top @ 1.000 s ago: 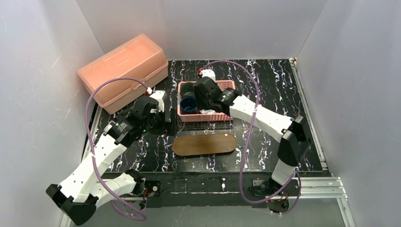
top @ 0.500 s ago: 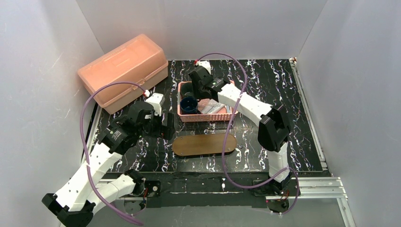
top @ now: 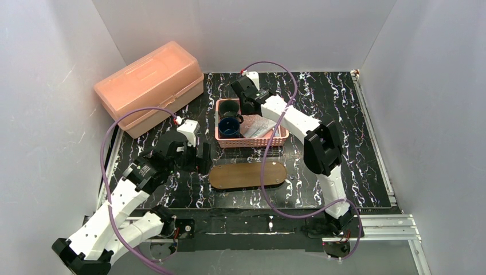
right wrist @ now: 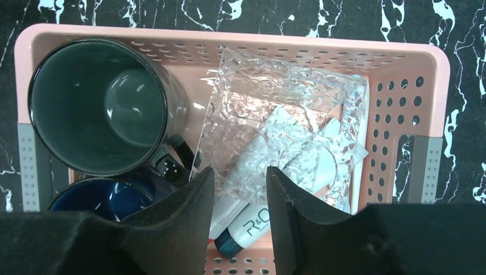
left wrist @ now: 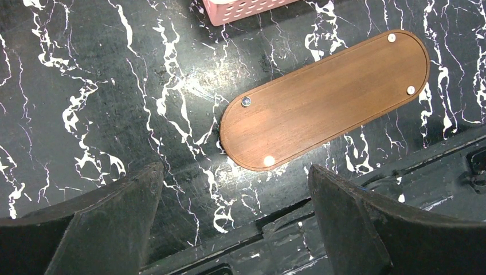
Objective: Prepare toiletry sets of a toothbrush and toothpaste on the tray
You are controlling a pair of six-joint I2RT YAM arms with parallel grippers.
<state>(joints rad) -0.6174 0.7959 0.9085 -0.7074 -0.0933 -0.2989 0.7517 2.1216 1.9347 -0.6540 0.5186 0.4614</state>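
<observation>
Black marbled desk (top: 344,114), white-walled booth: toiletries are being sought in the pink basket (right wrist: 424,86) and the wooden tray (left wrist: 326,106) carries none yet.
The right end effector (right wrist: 239,172) is hung over the basket with its fingers drawn to a narrow gap and nothing gripped, probably pre-set for a slim item. Below it a crinkled clear plastic bag (right wrist: 275,114) is seen lying over the goods, and a white toothpaste tube (right wrist: 249,226) printed "R&O" is poking out beside the grey mug (right wrist: 97,103) and blue mug (right wrist: 109,197). A thin white stick (right wrist: 362,172), possibly a toothbrush, is glimpsed along the basket's right wall. The left end effector (left wrist: 234,172) is held spread wide above the tray's left end, apparently kept ready to receive or steady.
</observation>
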